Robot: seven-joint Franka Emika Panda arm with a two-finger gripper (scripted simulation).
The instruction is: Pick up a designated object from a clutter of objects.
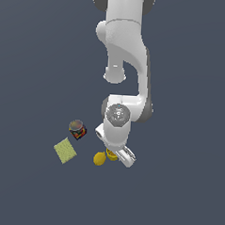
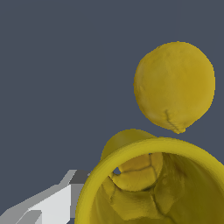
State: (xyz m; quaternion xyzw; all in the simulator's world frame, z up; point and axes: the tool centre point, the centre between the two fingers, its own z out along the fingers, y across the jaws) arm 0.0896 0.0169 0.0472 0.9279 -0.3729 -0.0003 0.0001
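Note:
The yellow cup (image 2: pixel 153 151) fills the lower part of the wrist view, its round rim and hollow inside very close to the camera. In the exterior view only a sliver of the cup (image 1: pixel 111 156) shows under my gripper (image 1: pixel 116 151), which hangs directly over it. One grey-white finger (image 2: pixel 52 203) lies against the outside of the cup's wall. The other finger is hidden, so the jaw opening is unclear. The yellow lemon (image 2: pixel 174 86) sits just beside the cup, apart from it, and is also visible in the exterior view (image 1: pixel 99 158).
A dark jar (image 1: pixel 77 129) with a red-black label stands toward the exterior view's left of the gripper. A flat pale-green square pad (image 1: pixel 65 150) lies below the jar. The arm's white links rise above the gripper.

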